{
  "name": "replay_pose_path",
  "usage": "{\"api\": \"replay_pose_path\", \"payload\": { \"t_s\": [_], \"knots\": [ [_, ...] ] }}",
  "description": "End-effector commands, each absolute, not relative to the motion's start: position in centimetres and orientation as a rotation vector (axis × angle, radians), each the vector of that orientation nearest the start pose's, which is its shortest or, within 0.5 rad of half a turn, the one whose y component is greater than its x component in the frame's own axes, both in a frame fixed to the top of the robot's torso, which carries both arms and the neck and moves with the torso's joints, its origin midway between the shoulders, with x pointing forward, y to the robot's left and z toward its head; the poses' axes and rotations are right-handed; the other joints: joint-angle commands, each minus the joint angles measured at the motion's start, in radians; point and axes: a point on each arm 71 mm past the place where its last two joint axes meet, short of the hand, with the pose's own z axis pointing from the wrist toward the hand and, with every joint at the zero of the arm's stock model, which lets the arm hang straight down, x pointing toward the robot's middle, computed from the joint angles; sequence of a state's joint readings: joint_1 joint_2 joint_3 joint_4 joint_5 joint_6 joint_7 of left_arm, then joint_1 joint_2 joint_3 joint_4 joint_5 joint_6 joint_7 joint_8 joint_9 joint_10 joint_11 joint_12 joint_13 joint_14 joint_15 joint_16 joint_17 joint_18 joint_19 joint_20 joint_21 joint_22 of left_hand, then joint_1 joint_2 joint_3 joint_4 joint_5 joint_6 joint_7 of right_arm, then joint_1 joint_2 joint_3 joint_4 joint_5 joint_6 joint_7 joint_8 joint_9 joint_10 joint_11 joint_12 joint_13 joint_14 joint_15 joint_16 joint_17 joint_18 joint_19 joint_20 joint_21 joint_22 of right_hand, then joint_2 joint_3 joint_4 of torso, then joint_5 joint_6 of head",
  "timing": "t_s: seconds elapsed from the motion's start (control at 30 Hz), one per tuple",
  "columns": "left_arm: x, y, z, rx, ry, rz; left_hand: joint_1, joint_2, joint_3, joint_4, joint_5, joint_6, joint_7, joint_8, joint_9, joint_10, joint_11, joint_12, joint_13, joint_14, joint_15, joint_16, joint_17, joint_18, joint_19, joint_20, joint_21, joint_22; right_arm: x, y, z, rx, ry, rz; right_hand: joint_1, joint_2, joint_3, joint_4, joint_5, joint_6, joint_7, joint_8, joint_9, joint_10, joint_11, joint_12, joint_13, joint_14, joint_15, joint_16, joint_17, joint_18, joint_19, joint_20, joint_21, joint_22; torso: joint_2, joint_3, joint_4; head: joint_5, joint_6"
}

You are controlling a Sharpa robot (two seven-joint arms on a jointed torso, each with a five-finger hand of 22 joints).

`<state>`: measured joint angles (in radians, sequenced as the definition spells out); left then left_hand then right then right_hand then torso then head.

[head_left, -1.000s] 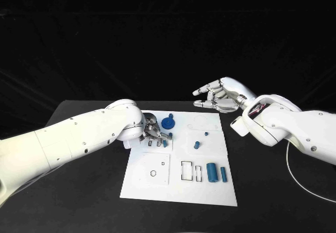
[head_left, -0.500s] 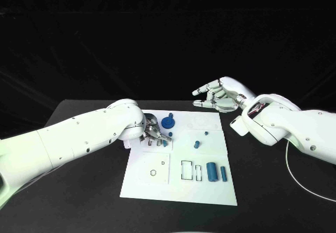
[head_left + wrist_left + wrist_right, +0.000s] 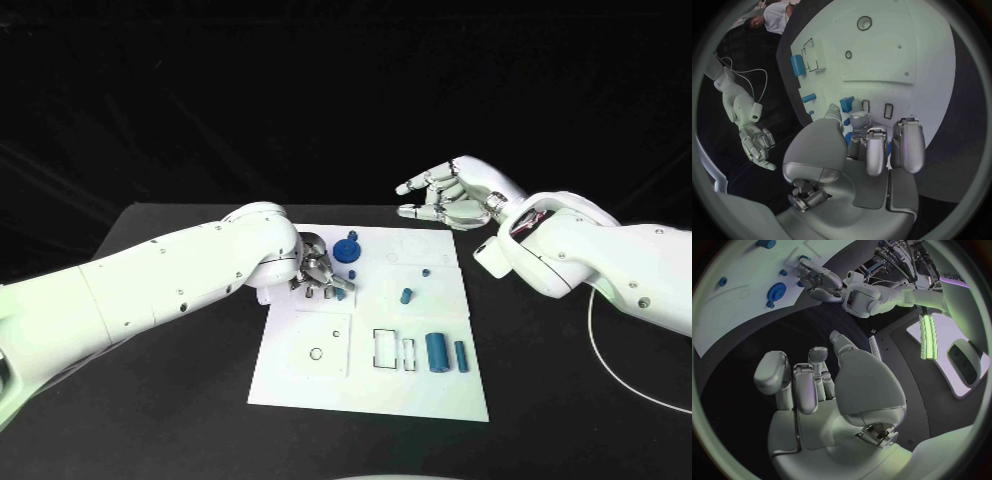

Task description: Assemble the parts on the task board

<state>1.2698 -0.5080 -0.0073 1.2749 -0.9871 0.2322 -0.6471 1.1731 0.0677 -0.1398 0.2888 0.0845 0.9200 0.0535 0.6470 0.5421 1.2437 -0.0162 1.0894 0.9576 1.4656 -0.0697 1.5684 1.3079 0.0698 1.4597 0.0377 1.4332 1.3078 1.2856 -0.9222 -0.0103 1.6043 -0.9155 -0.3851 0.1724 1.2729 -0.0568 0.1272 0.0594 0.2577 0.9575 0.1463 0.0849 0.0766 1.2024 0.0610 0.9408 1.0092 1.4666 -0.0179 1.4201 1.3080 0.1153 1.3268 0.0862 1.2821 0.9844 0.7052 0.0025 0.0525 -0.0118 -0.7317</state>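
The left hand (image 3: 320, 274) reached for a small blue part (image 3: 849, 139) over the task board (image 3: 372, 385); the round blue part (image 3: 348, 251) lay at its one o'clock. The right hand (image 3: 451, 197) hung empty, fingers loosely curled.

Black all around: the upper half of the head view is plain darkness, no wall or window to make out. The black table (image 3: 173, 400) spreads across the lower half, its far edge running straight across the middle of the frame. A thin white cable (image 3: 613, 370) loops over it at lower right. In the right wrist view, a green light strip (image 3: 927, 335) glows at the right.
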Motion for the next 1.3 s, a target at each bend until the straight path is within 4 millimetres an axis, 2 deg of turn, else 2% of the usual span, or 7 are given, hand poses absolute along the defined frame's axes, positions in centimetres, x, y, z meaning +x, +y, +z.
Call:
{"api": "replay_pose_path", "payload": {
  "t_s": [0.03,0.6,1.03,1.13,1.2,1.23,1.3],
  "knots": [
    [52.01,11.43,-20.05,-0.15,2.414,-0.417,0.01,0.001,0.004,-0.005,0.004,-0.005,-0.001,0.006,0.003,0.006,0.001,0.004,0.002,0.105,-0.004,0.002,0.263,-0.021,0.011,0.0,0.007,0.024,48.42,-21.18,-11.74,0.191,1.506,1.1,-0.003,-0.001,-0.005,0.002,0.007,0.006,0.001,0.004,-0.001,-0.002,-0.003,-0.007,-0.001,0.053,-0.002,-0.006,0.021,-0.005,-0.003,-0.003,-0.004,-0.002,0.0,0.0002,0.0005,-0.001,0.0],
    [51.94,11.29,-20.09,-0.148,2.425,-0.426,0.147,0.036,0.097,-0.048,0.007,-0.026,-0.01,0.01,0.04,0.003,-0.008,-0.001,0.002,0.105,-0.011,0.002,0.263,-0.022,0.012,-0.007,0.011,0.034,48.43,-21.08,-11.81,0.189,1.511,1.102,-0.004,0.001,-0.006,0.003,0.009,0.008,0.001,0.005,-0.001,-0.001,-0.003,-0.006,-0.002,0.053,-0.002,-0.007,0.02,-0.004,-0.004,-0.003,-0.005,-0.003,0.0,0.0008,0.0,-0.002,-0.004],
    [51.85,11.37,-20.15,-0.137,2.44,-0.428,0.225,0.033,0.216,-0.078,0.013,-0.04,-0.015,-0.007,0.05,-0.003,-0.013,-0.014,-0.003,0.105,-0.017,0.002,0.263,-0.021,0.009,-0.012,0.008,0.033,48.42,-21.08,-11.85,0.188,1.516,1.103,-0.004,0.001,-0.006,0.003,0.01,0.009,0.0,0.005,-0.001,0.001,-0.004,-0.004,0.0,0.053,-0.003,-0.008,0.019,-0.004,-0.004,-0.003,-0.005,-0.003,0.0,0.0009,-0.0004,-0.003,-0.007],
    [51.84,11.5,-20.16,-0.14,2.441,-0.43,0.269,0.003,0.315,-0.105,0.054,-0.051,-0.01,-0.02,0.051,-0.011,-0.012,-0.03,-0.011,0.105,-0.017,0.002,0.263,-0.021,0.008,-0.015,0.008,0.034,48.42,-21.09,-11.86,0.189,1.517,1.104,-0.004,0.001,-0.006,0.003,0.01,0.009,0.0,0.005,-0.001,0.001,-0.004,-0.004,0.0,0.053,-0.003,-0.008,0.019,-0.004,-0.004,-0.003,-0.005,-0.003,0.001,0.0007,0.0005,-0.005,-0.008],
    [51.83,11.63,-20.16,-0.145,2.442,-0.432,0.258,-0.062,0.46,-0.107,0.08,-0.052,-0.003,-0.025,0.059,-0.01,0.003,-0.044,-0.021,0.105,-0.005,0.002,0.263,-0.018,0.006,-0.018,0.006,0.033,48.42,-21.1,-11.86,0.189,1.517,1.104,-0.004,0.001,-0.006,0.003,0.01,0.009,0.0,0.005,-0.001,0.001,-0.004,-0.004,0.0,0.053,-0.003,-0.008,0.019,-0.004,-0.004,-0.003,-0.005,-0.003,0.0,0.0005,0.0013,-0.006,-0.008],
    [51.83,11.7,-20.15,-0.148,2.441,-0.434,0.256,-0.081,0.493,-0.113,0.093,-0.053,-0.001,-0.025,0.062,-0.009,-0.005,-0.046,-0.022,0.105,-0.009,0.002,0.263,-0.02,0.006,-0.011,0.005,0.032,48.43,-21.11,-11.87,0.189,1.517,1.104,-0.004,0.001,-0.006,0.003,0.01,0.009,0.0,0.005,-0.001,0.001,-0.004,-0.004,0.0,0.053,-0.003,-0.008,0.019,-0.004,-0.004,-0.003,-0.005,-0.003,0.0,0.0005,0.0015,-0.006,-0.008],
    [51.83,11.85,-20.13,-0.154,2.438,-0.436,0.201,-0.156,0.651,-0.118,0.135,-0.051,0.01,-0.016,0.082,-0.001,-0.005,-0.051,-0.025,0.105,-0.006,0.002,0.263,-0.018,0.006,-0.009,0.005,0.034,48.44,-21.13,-11.87,0.19,1.518,1.104,-0.004,0.001,-0.006,0.003,0.01,0.009,0.0,0.005,-0.001,0.001,-0.004,-0.004,0.0,0.053,-0.003,-0.008,0.019,-0.004,-0.004,-0.003,-0.005,-0.003,0.0,0.0004,0.0016,-0.006,-0.009]
  ]
}}
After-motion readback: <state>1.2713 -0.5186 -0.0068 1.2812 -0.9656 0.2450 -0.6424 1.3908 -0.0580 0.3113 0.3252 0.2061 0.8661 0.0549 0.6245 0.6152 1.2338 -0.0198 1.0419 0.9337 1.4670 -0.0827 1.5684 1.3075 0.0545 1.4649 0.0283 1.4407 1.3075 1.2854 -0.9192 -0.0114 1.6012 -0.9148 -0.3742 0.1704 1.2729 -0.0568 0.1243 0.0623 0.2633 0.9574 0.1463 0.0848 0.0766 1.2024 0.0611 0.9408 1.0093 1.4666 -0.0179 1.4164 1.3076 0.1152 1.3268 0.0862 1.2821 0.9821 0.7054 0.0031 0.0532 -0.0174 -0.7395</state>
